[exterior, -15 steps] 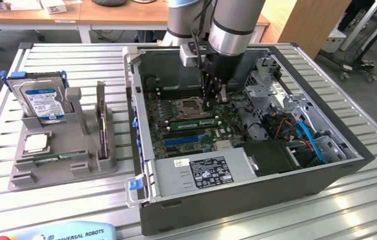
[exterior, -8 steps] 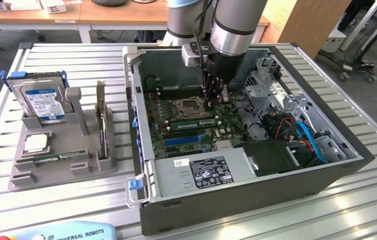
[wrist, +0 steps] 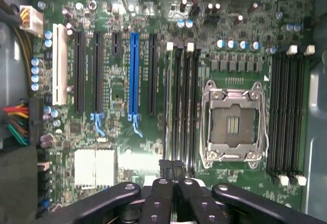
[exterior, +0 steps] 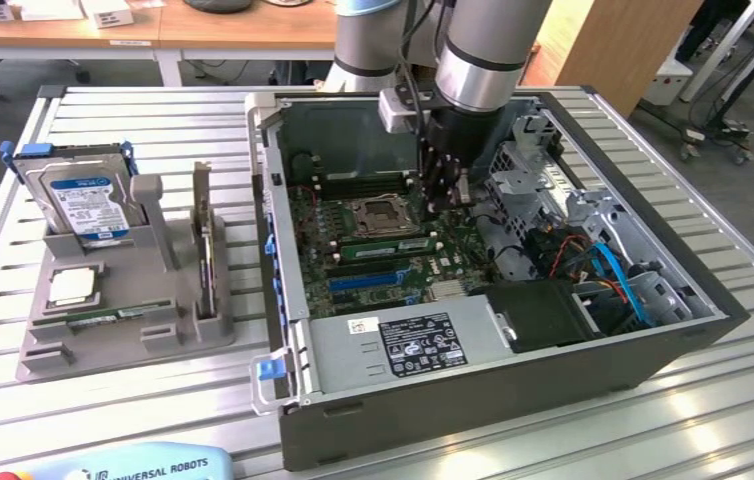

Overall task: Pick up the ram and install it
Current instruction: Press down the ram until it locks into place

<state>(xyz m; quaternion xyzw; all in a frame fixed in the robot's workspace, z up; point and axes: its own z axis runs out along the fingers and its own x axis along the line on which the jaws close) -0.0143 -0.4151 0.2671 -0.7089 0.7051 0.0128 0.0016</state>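
Pendant: a pale blue housing [exterior: 137,466] lettered UNIVERSAL ROBOTS lies at the nearest edge of the slatted aluminium table [exterior: 110,400].
Case: an open dark grey computer case [exterior: 484,400] lies on its side on the table, interior facing up.
Power supply: a silver, white-labelled box [exterior: 397,345] sits inside the case against its near wall.
Fixture: a grey moulded holder [exterior: 110,350] stands on the table at the exterior view's left, just beside the case.
Fixture contents: a thin green stick [exterior: 117,318] lies in the front trough. A small square silver CPU chip [exterior: 70,286] lies behind it. A silver, blue-white-labelled hard drive [exterior: 84,200] stands upright at the back. A flat card [exterior: 200,235] stands on edge on the side toward the case.
Motherboard: a green board [exterior: 317,225] covers the case floor. Its blue expansion slot [exterior: 364,280] lies nearer than the empty, silver-framed CPU socket [exterior: 380,213].
Ram: the long, narrow green circuit-board ram [exterior: 380,245] stands on edge in the black slot bank [wrist: 181,106], between the blue expansion slot and the CPU socket and just beside the socket.
Gripper: the black gripper [exterior: 439,208] hangs vertically inside the case, over the end of the slot bank toward the exterior view's right. In the wrist view its fingers [wrist: 159,198] are clenched together. It is not holding the ram.
Arm: a silver-and-grey cylindrical arm [exterior: 484,50] descends from above into the case.
Background: wooden desks [exterior: 217,25] stand beyond the table.
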